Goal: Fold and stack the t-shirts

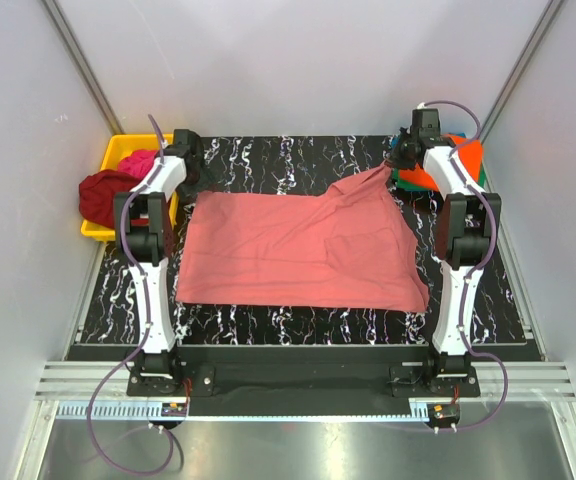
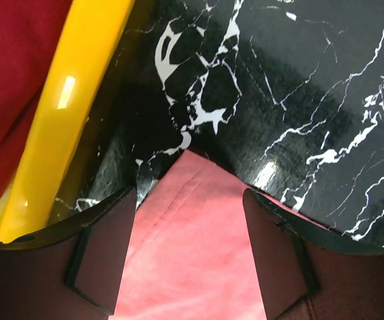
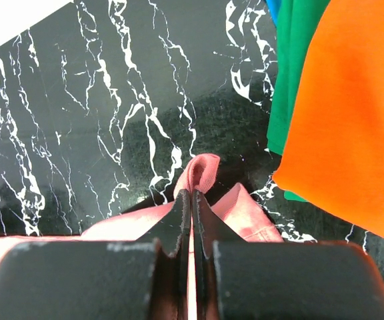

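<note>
Along the near edge, a bare strip of black marbled worktop runs in front of the salmon-pink t-shirt. The shirt lies spread flat over most of the middle, near hem roughly parallel w/ that edge. Narrow bare margins show down both sides.

Further back, L hand sits low at the shirt's far-L corner: fingers apart, one each side of the cloth tip, nothing clamped. Just beside it on the L, the yellow tray rim crowds that corner. Tray holds the dark red t-shirt, spilling over its outer side, & the magenta t-shirt behind it.

R hand is closed tight on a pinched fold at the pink shirt's far-R corner, cloth rising in a ridge toward it. Close on its R the orange t-shirt lies atop the green t-shirt, w/ a thin gap of worktop btwn stack & pinched corner.

Beyond both hands, a band of open worktop reaches the back wall. Side walls hem in tray & stack.
</note>
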Controlling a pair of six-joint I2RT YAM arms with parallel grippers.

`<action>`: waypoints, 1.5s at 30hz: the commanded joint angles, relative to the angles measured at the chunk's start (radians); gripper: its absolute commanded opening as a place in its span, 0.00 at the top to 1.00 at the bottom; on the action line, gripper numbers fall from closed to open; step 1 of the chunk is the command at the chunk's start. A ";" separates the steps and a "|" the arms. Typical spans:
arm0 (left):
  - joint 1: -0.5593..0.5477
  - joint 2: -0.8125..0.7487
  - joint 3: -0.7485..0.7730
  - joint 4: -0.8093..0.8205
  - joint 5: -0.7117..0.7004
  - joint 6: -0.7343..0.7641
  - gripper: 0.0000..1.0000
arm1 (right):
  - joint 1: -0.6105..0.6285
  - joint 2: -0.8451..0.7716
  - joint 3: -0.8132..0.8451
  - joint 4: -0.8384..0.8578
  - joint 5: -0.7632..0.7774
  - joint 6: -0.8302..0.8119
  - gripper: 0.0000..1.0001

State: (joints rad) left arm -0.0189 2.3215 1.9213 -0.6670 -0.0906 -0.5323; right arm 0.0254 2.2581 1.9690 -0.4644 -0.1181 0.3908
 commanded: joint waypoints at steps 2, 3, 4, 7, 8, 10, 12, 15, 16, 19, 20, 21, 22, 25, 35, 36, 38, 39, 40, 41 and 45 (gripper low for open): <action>0.004 0.013 0.064 0.014 -0.011 -0.017 0.30 | 0.004 -0.080 -0.004 0.046 -0.041 0.014 1.00; 0.004 0.018 0.067 0.015 -0.009 -0.018 0.30 | 0.004 -0.083 -0.009 0.044 -0.041 0.016 1.00; 0.004 0.021 0.068 0.014 -0.006 -0.018 0.31 | 0.002 -0.084 -0.012 0.047 -0.043 0.017 1.00; 0.004 0.033 0.068 0.018 0.008 -0.028 0.35 | 0.002 -0.091 -0.021 0.053 -0.045 0.020 1.00; 0.001 0.035 0.065 0.020 0.006 -0.028 0.37 | 0.002 -0.091 -0.022 0.056 -0.046 0.022 1.00; -0.001 0.033 0.056 0.020 0.006 -0.038 0.37 | 0.004 -0.088 -0.025 0.058 -0.063 0.020 1.00; -0.001 0.033 0.045 0.023 -0.003 -0.043 0.39 | 0.004 -0.089 -0.038 0.063 -0.074 0.019 1.00; -0.003 0.035 0.039 0.024 -0.001 -0.047 0.46 | 0.004 -0.094 -0.059 0.078 -0.091 0.019 1.00; -0.004 0.039 0.041 0.023 0.000 -0.049 0.49 | 0.002 -0.095 -0.062 0.082 -0.103 0.017 1.00; -0.003 0.044 0.054 0.023 0.023 -0.049 0.62 | 0.002 -0.101 -0.070 0.093 -0.139 0.008 1.00; -0.006 0.044 0.059 0.023 0.023 -0.051 0.67 | 0.002 -0.106 -0.071 0.096 -0.150 0.005 1.00; -0.006 0.042 0.061 0.021 0.025 -0.051 0.77 | 0.004 -0.109 -0.070 0.096 -0.158 0.003 1.00; -0.006 0.039 0.061 0.021 0.028 -0.049 0.83 | 0.004 -0.115 -0.071 0.099 -0.175 -0.003 1.00; -0.006 0.019 0.056 0.018 0.026 -0.049 0.94 | 0.005 -0.138 -0.078 0.098 -0.190 -0.009 1.00; -0.007 -0.214 -0.083 0.009 -0.040 -0.037 1.00 | 0.007 -0.353 -0.260 0.110 -0.184 0.005 1.00; -0.007 -0.237 -0.100 0.012 -0.047 -0.035 1.00 | 0.007 -0.376 -0.284 0.115 -0.177 0.008 1.00; -0.007 -0.301 -0.154 0.023 -0.057 -0.029 1.00 | 0.008 -0.441 -0.341 0.135 -0.180 0.011 1.00; -0.007 -0.321 -0.174 0.029 -0.055 -0.026 1.00 | 0.008 -0.462 -0.395 0.142 -0.180 0.019 1.00; -0.007 -0.362 -0.214 0.033 -0.058 -0.023 1.00 | 0.010 -0.482 -0.421 0.157 -0.181 0.020 1.00; -0.006 -0.381 -0.235 0.047 -0.061 -0.024 1.00 | 0.010 -0.515 -0.468 0.162 -0.183 0.025 1.00; -0.007 -0.468 -0.333 0.083 -0.057 -0.021 1.00 | 0.013 -0.581 -0.555 0.181 -0.187 0.029 1.00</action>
State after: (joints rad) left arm -0.0246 1.9079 1.6367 -0.6365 -0.1173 -0.5720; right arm 0.0280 1.7386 1.4601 -0.3351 -0.2836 0.4122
